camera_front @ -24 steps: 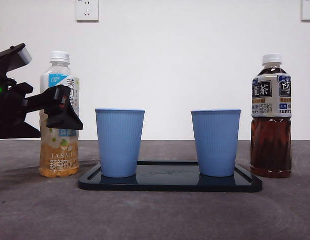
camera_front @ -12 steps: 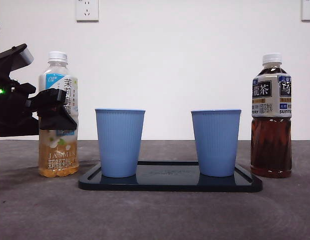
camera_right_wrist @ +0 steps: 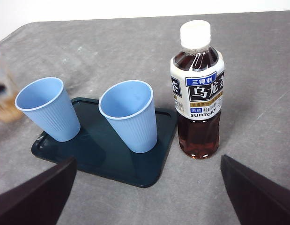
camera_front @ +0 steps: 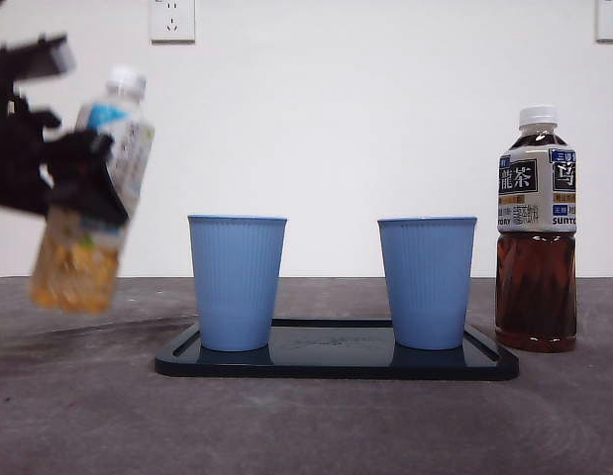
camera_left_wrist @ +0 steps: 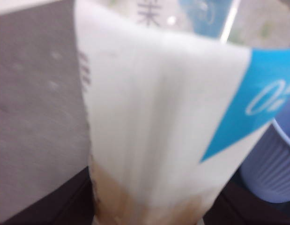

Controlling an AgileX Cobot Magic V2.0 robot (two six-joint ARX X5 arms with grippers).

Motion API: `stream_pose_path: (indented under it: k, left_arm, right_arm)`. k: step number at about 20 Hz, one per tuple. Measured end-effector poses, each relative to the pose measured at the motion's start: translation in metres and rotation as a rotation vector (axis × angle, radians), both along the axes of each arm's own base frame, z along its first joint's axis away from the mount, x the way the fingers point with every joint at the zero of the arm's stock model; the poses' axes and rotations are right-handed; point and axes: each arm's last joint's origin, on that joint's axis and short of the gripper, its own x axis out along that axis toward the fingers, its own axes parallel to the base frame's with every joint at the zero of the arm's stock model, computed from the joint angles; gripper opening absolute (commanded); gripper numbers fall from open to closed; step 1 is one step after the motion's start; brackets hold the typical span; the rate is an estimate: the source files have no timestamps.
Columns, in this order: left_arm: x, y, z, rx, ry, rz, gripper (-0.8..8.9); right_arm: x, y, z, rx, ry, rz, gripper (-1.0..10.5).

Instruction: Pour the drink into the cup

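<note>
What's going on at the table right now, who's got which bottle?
The left gripper has the jasmine tea bottle clamped and held off the table, tilted, its white cap on, beside the nearer blue cup. Both blue cups stand upright on the dark tray. The oolong tea bottle stands capped past the other cup. The right gripper waits open above it.

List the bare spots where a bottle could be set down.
Tray strip between the two blue cups. Gray table in front of the tray. Table under the lifted jasmine tea bottle, held by the left end effector. Tight between right cup and oolong bottle.
</note>
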Motion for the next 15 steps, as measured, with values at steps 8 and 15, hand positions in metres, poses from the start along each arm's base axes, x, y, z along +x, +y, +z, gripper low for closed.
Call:
stream_pose_path:
  k: [8, 15]
  left_arm:
    - [-0.011, 0.005, 0.083, 0.498, 0.046, -0.043, 2.12]
    - [-0.02, -0.013, 0.11, 0.87, 0.002, -0.12, 2.13]
  right_arm:
    - [0.0, 0.0, 0.0, -0.002, 0.0, 0.001, 4.9]
    - [0.0, 0.0, 0.0, -0.002, 0.0, 0.001, 4.9]
